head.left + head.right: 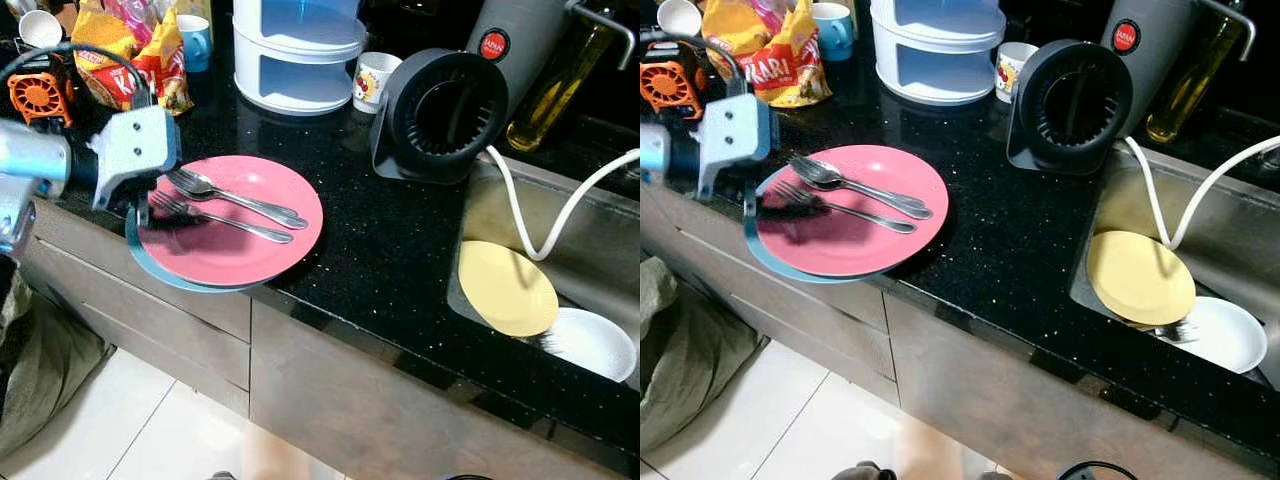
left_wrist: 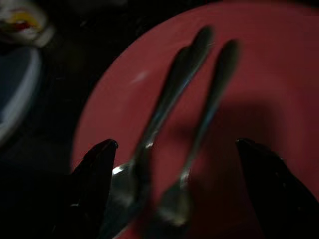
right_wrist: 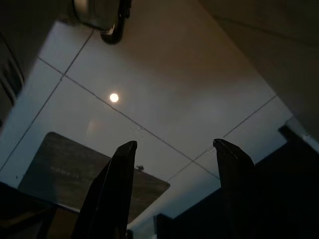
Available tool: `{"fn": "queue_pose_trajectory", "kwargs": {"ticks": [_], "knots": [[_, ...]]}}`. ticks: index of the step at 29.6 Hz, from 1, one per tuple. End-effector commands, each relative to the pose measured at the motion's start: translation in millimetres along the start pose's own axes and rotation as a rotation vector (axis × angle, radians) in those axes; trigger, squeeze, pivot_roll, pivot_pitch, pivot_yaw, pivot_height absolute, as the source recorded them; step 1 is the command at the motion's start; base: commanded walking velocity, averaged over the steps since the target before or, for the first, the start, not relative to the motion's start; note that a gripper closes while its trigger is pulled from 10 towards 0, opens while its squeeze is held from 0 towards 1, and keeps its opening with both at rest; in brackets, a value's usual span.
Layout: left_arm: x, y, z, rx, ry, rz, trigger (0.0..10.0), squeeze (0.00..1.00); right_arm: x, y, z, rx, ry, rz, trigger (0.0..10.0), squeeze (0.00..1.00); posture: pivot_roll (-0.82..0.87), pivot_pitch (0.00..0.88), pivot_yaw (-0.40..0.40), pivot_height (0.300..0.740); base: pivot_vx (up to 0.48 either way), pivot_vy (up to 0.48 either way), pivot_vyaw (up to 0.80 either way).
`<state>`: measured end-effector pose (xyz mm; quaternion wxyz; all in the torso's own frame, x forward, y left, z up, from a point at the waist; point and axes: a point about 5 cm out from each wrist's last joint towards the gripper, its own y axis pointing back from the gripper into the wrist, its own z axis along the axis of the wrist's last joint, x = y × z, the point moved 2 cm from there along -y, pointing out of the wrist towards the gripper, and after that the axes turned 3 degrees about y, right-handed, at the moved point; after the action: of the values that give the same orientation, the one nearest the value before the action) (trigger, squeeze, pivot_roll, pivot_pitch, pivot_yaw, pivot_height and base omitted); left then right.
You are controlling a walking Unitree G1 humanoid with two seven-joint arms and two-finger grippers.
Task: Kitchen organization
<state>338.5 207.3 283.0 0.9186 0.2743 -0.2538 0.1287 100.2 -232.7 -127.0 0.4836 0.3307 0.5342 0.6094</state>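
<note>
**Left pincer lined up on the cutlery on the pink plate**

Far left: orange fan-like gadget (image 1: pixel 38 93) and yellow snack bags (image 1: pixel 125 55) at the back of the black tabletop (image 1: pixel 400 250). Left pincer (image 2: pixel 174 189) hovers low over the near-left edge of the pink plate (image 1: pixel 235 240), fingers (image 2: pixel 92 184) spread wide, nothing held. In the left wrist view the spoon (image 2: pixel 164 104) and fork (image 2: pixel 207 114) lie between the two fingers, bowl and tines nearest the camera; contact can't be told, view dark and blurred. Pink plate sits on a blue plate (image 1: pixel 170 275), both hanging slightly over the tabletop edge, above the drawers.

Step, judged: reach done, grasp of the cutlery not yet made. Next move calls for dropping the tips to the plate face and closing across both utensil necks, or picking one. They lie just beside each other, spoon over a second piece it seems, so one may slip out. Pressing on the near rim could tip the overhanging stack.

Middle: white tiered container (image 1: pixel 298 55), small printed cup (image 1: pixel 375 78), black round appliance (image 1: pixel 440 115) with grey body behind. None blocks the reach.

Right: sink (image 1: pixel 600 250) with yellow plate (image 1: pixel 507 288), white bowl (image 1: pixel 595 343), white hose (image 1: pixel 560 215); oil bottle (image 1: pixel 555 85) behind. Likely drop-off, path across the tabletop open.

Right pincer (image 3: pixel 174 194) hangs idle, wide apart, empty, over the tiled floor (image 3: pixel 164 99).
</note>
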Motion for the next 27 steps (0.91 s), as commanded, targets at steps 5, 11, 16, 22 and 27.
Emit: {"fn": "queue_pose_trajectory", "kwargs": {"ticks": [5, 11, 16, 22, 27], "knots": [[0.2, -4.2, -3.4, -0.005, -0.002, -0.014, 10.0, 0.00, -5.1, 1.8, -12.2, 0.022, -0.012, -0.015, 10.0, 0.00, 0.09, 0.113, -0.072, 0.740, 0.000, 0.000, 0.00], [22.0, 2.9, 0.2, -0.005, -0.044, 0.154, 10.0, 0.00, -6.4, 3.0, -20.0, 0.035, -0.013, -0.014, 10.0, 0.00, 0.09, 0.125, -0.071, 0.740, 0.000, 0.000, 0.00], [28.6, 5.8, 4.2, -0.043, -0.035, 0.203, 10.0, 0.00, -6.6, 3.4, -22.9, 0.040, -0.013, -0.012, 10.0, 0.00, 0.07, 0.134, -0.071, 0.740, 0.000, 0.000, 0.00], [25.4, -0.6, 1.2, -0.094, 0.019, 0.159, 10.0, 0.00, -11.4, 5.0, -28.1, 0.048, -0.008, -0.023, 10.0, 0.00, 0.03, 0.156, -0.075, 0.740, 0.000, 0.000, 0.00], [25.7, -3.0, -3.4, -0.107, 0.048, 0.150, 10.0, 0.00, -15.5, 6.8, -34.7, 0.061, -0.011, -0.034, 10.0, 0.00, 0.00, 0.183, -0.087, 0.740, 0.000, 0.000, 0.00]]}}
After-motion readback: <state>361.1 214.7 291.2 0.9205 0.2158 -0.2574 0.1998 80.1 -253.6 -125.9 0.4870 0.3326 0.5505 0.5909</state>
